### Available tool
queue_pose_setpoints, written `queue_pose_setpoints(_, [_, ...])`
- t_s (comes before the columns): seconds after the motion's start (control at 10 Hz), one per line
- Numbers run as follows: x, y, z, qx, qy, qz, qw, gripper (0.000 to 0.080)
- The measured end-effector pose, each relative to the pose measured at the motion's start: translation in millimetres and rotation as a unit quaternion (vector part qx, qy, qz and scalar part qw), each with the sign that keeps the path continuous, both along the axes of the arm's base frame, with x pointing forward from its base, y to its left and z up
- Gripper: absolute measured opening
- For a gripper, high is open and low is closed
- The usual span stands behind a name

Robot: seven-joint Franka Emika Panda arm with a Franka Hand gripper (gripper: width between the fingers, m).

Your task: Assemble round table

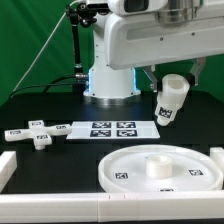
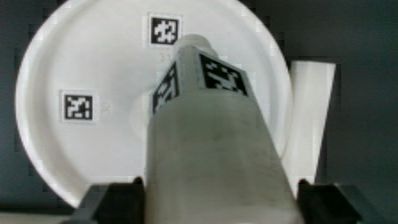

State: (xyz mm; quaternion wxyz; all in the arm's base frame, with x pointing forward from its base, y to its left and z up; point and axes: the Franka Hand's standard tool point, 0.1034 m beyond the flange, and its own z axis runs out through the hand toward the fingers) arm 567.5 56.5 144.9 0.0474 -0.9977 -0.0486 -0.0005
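Note:
My gripper is shut on the thick short cylinder, a white part with black-and-white tags, and holds it tilted in the air above the table at the exterior view's right. In the wrist view the cylinder fills the middle between my two black fingers, pointing down toward the large rimmed round disc. The disc lies flat on the black table in front, below the cylinder, with a raised hub in its middle. The small cross-shaped piece lies on the table at the exterior view's left.
The marker board lies flat between the cross piece and the robot base. White border rails run along the front and at the exterior view's right edge; a rail also shows beside the disc in the wrist view.

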Motion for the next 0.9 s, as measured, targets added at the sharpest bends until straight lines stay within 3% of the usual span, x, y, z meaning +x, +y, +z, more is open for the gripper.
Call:
queue_pose_setpoints(0.5, [4.0,-12.4,-12.3,-0.004,-0.150,-0.027,0.988,0.0411])
queue_pose_setpoints(0.9, [1.8,-10.6,-15.5,-0.005,-0.160,-0.027,0.987,0.0412])
